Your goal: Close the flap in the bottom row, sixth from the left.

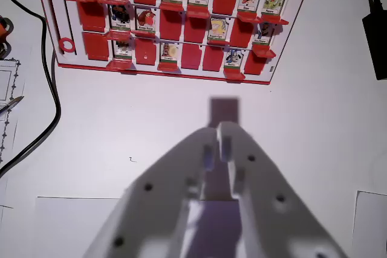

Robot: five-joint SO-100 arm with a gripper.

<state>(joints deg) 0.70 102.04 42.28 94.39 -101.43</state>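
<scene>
Wrist view: the gripper [217, 130] hangs over the white bench [121, 137], jaws pressed together and empty, well short of the red game board [175, 16]. The target flap [233, 60] is closed along the board's near edge. Approaching off-line could knock the neighbouring open flap [263, 39] or shove the whole board.

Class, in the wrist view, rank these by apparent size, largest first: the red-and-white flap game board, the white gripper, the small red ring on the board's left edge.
1. White gripper, though nearness to the camera inflates it.
2. Red-and-white flap game board.
3. Small red ring.
</scene>
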